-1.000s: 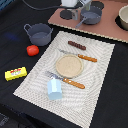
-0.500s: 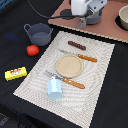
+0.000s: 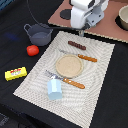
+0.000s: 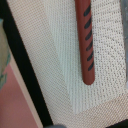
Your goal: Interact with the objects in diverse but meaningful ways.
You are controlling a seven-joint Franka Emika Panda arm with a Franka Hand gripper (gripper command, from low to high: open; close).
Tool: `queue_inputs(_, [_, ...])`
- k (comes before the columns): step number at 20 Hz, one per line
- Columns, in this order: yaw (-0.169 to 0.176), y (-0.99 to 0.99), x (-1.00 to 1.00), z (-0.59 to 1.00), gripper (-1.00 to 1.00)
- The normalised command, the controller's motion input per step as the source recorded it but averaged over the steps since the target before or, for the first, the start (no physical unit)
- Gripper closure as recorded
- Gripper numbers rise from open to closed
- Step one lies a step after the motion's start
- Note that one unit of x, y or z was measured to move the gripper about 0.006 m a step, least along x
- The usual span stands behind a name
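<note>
A brown sausage (image 3: pixel 76 45) with dark stripes lies at the far end of the beige placemat (image 3: pixel 100 75). My gripper (image 3: pixel 82 30) hangs just above and behind it, and its fingers are too blurred to tell open from shut. The wrist view shows the sausage (image 4: pixel 86 40) close up on the mat's weave. A grey two-handled pot (image 3: pixel 39 34) stands off the mat at the exterior view's left, with a red tomato (image 3: pixel 32 50) in front of it. The yellow packet (image 3: pixel 15 73) lies nearer on the black table. A light blue carton (image 3: pixel 54 89) stands on the mat's near corner.
A round tan plate (image 3: pixel 68 65) sits mid-mat, between an orange-handled knife (image 3: pixel 80 56) and an orange-handled fork (image 3: pixel 67 80). Behind the mat is a brown board (image 3: pixel 112 27) with a bowl (image 3: pixel 123 17) at the exterior view's right.
The arm has shifted a little toward the exterior view's right and come down toward the far end of the mat near the sausage. The objects have not moved.
</note>
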Motion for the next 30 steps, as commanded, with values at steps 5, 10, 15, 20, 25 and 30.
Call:
queue_inputs(5, [0.000, 0.00, 0.00, -0.42, -1.00])
queue_inputs(10, [0.000, 0.04, 0.11, -0.35, -1.00])
queue_inputs(15, [0.000, 0.03, 0.13, -0.28, -1.00])
queue_inputs(20, [0.000, 0.00, 0.09, -0.29, -1.00])
queue_inputs(25, [0.000, 0.00, 0.09, -0.27, 1.00])
queue_inputs(30, [0.000, 0.00, 0.10, -0.29, 1.00])
